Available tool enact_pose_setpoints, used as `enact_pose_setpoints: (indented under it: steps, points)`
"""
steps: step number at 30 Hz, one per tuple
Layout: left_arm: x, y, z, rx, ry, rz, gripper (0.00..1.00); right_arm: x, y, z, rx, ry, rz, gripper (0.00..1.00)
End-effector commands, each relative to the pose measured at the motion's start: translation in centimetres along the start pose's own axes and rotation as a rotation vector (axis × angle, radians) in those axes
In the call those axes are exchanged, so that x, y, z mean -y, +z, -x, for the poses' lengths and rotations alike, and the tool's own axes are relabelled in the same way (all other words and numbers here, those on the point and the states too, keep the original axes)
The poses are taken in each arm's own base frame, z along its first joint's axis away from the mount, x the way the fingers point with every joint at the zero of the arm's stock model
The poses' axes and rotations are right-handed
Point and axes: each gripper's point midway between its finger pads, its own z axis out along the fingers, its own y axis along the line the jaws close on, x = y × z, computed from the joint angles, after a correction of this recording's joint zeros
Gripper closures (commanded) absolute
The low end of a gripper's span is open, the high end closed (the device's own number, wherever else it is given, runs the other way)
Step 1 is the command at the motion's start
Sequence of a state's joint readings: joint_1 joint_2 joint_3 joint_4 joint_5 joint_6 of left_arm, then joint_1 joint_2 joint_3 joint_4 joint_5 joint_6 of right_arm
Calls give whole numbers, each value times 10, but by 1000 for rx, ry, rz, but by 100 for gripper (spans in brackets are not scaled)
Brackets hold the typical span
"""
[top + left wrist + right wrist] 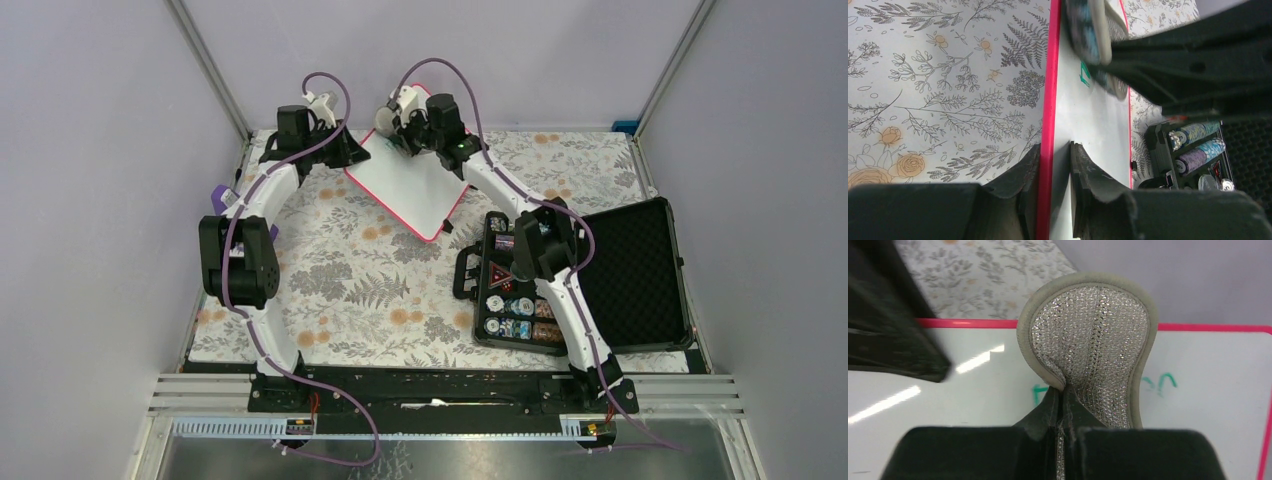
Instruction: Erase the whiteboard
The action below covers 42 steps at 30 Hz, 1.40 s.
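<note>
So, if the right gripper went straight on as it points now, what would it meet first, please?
Most likely the whiteboard: the silver mesh pad pinched in the right gripper leads, toward the green writing. Whether it already touches is unclear.

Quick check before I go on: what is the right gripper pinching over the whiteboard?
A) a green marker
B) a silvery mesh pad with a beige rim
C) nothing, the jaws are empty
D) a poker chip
B: the right wrist view shows the right gripper shut on a silvery mesh pad, held over the whiteboard with green writing beside it.
</note>
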<state>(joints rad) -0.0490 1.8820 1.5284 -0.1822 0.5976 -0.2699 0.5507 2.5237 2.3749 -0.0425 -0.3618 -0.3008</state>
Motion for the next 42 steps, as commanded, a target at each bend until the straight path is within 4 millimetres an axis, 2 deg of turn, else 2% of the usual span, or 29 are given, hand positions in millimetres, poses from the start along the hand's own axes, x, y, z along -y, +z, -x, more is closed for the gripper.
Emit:
enact_pose_setpoints:
  steps: [1,4,7,9,11,13,15,18,20,23,28,31,36,42]
  points:
    - [-10,-7,14,54,117,91,100,-119,0,-4,-27,23,328,100]
    - [-7,-8,17,60,118,87,100,-121,-3,-7,-22,32,345,100]
    - [-8,-9,17,60,118,91,100,-101,-2,0,24,94,313,100]
    - [-8,-9,17,60,118,92,100,-64,-5,6,80,175,196,100]
    - [-8,-9,17,61,118,92,100,-21,-10,4,112,246,50,100]
    - [-6,-10,18,63,119,89,100,18,-14,-6,115,294,-75,100]
    - [-5,-11,19,67,121,85,100,49,-16,-21,84,308,-159,100]
    - [-4,-12,20,68,123,84,100,83,-15,-47,21,359,-244,100]
    - [-3,-12,19,67,122,81,100,95,-10,-62,-9,378,-279,100]
    - [-3,-12,19,67,123,81,100,104,-5,-70,-35,362,-308,100]
    - [0,-14,20,71,123,76,100,96,-1,-61,8,273,-237,100]
    - [3,-15,22,77,124,71,100,79,2,-48,37,207,-133,100]
    - [8,-17,24,86,131,65,100,21,11,-17,79,42,77,100]
    - [12,-17,24,87,134,58,100,-74,15,-5,21,-113,314,100]
